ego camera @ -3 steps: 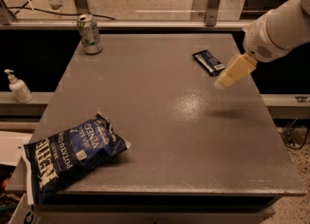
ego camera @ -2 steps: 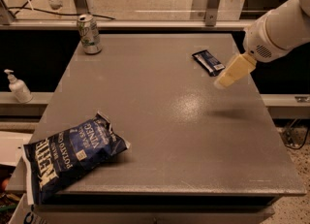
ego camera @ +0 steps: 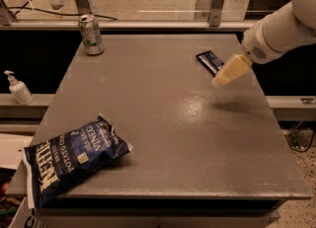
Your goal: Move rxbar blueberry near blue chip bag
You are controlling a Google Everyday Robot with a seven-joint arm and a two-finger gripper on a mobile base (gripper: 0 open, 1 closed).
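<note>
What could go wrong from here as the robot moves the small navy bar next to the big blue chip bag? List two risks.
1. The rxbar blueberry lies flat on the table near its far right corner, with the gripper just beside it; a poor grasp might push it off.
2. The blue chip bag sits at the near left corner, seemingly overhanging; a bump during placement could knock it down.

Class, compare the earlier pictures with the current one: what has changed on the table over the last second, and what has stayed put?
The gripper has edged, at most slightly, left toward the rxbar and hovers just beside it at the table's far right. Nothing was taken hold of or let go. The rxbar, chip bag and can lie where they were.
</note>
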